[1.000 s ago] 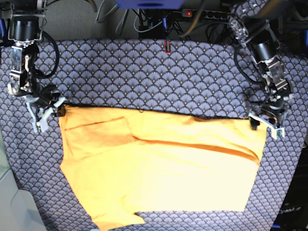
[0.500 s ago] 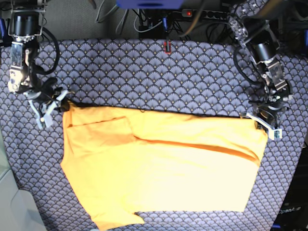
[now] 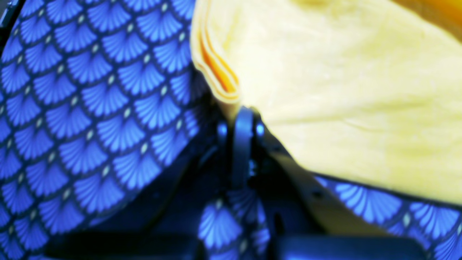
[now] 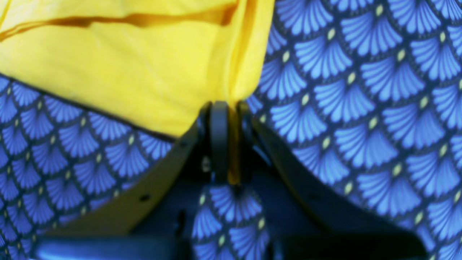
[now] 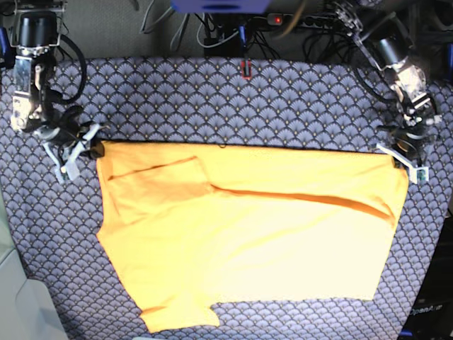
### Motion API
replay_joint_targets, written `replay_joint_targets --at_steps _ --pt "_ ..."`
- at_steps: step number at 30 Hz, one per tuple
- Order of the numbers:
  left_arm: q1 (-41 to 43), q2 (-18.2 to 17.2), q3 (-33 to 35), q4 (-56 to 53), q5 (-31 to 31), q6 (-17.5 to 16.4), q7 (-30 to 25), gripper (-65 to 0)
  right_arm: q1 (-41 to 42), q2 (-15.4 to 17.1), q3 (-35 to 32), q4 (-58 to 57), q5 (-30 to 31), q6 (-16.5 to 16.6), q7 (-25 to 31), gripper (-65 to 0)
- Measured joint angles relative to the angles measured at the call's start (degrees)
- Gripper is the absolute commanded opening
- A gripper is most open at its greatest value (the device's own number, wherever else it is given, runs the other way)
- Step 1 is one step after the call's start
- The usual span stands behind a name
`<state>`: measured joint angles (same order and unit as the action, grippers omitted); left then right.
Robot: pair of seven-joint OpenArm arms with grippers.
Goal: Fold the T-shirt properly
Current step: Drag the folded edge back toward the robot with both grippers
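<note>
The yellow-orange T-shirt lies spread and folded on the patterned cloth, its far edge stretched straight between both grippers. My left gripper, on the base view's right, is shut on the shirt's far right corner; the left wrist view shows the pinched layered edge above the closed gripper. My right gripper, on the base view's left, is shut on the far left corner; the right wrist view shows the cloth running between the jaws of the gripper. A sleeve lies folded over at the left.
The blue-grey scallop-patterned cloth covers the table. Cables and a power strip run behind the far edge. A red marker sits at the far middle. The table's left edge is near the right arm.
Both grippers moved away from the camera and to the base view's right with the shirt corners. The shirt's far edge has shifted back and pulled straighter and wider.
</note>
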<state>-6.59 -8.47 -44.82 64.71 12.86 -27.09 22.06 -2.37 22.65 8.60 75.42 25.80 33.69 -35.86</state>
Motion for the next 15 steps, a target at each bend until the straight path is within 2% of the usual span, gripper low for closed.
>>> replay_joint_targets --at_steps 8,12,15 --pt "4.09 0.44 -0.15 4.37 -0.17 0.04 0.66 -65.0 -8.83 -0.11 2.01 11.78 -0.68 0.57 -0.39 -65.0" --pt "4.61 0.52 -0.2 7.76 -0.42 0.07 8.11 -65.0 -11.91 -0.15 3.58 14.71 -0.17 0.74 -0.24 -65.0" --pt "5.84 0.5 -0.11 8.55 -0.74 0.07 8.28 -65.0 -13.31 -0.17 4.33 15.06 -0.04 0.85 -0.2 -65.0"
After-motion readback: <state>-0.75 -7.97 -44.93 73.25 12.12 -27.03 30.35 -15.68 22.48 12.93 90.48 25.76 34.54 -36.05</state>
